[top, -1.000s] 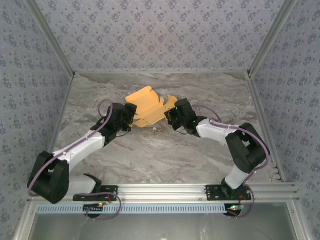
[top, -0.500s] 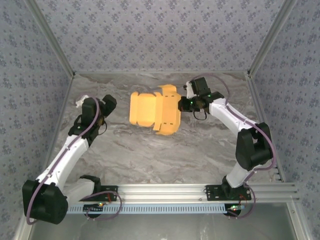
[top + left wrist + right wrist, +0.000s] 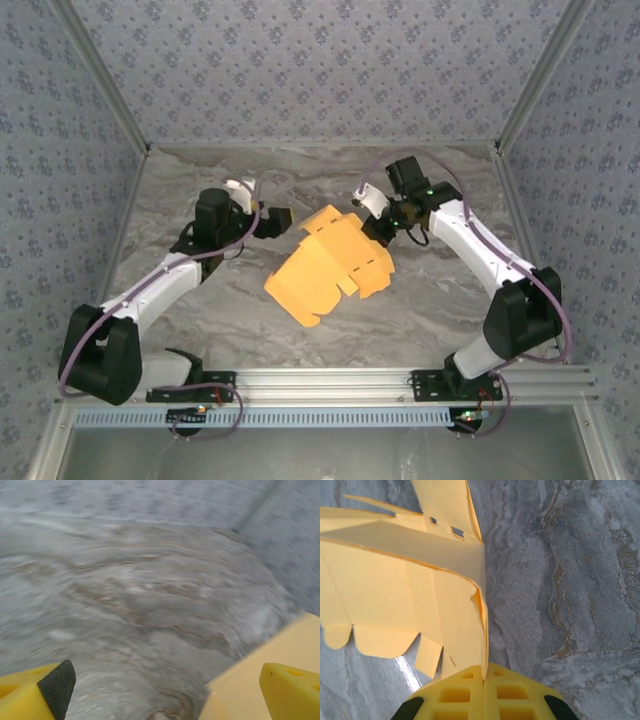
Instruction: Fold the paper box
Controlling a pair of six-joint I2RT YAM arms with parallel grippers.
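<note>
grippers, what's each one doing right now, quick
left gripper: open, holding nothing
right gripper: shut on an edge of the paper box

Grey marble-look tabletop (image 3: 400, 320) is boxed in on three sides by floral-patterned walls (image 3: 320, 70), and an aluminium rail (image 3: 330, 380) is laid along the near edge.

No legible text, label, brand, number or sign is found in any view. The paper box (image 3: 330, 265) is shown plain; the walls (image 3: 300, 70) are covered by a small repeated motif, not lettering.
</note>
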